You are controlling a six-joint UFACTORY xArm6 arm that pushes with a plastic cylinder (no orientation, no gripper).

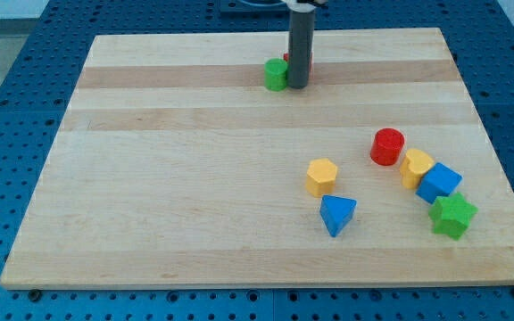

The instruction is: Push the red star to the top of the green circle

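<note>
the tool (298, 86), a plain rod with nothing to open or grasp, was set touching the green circle (276, 75) near the bench (194, 223) top; the red star (310, 61) was mostly hidden behind it, presumably mid-push.

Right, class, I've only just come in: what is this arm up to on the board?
A robot arm's dark rod stands near the view's top, my tip right beside the green circle. A sliver of red, probably the red star, peeks out behind the rod. The other blocks sit untouched at the lower right of the wooden board.
</note>
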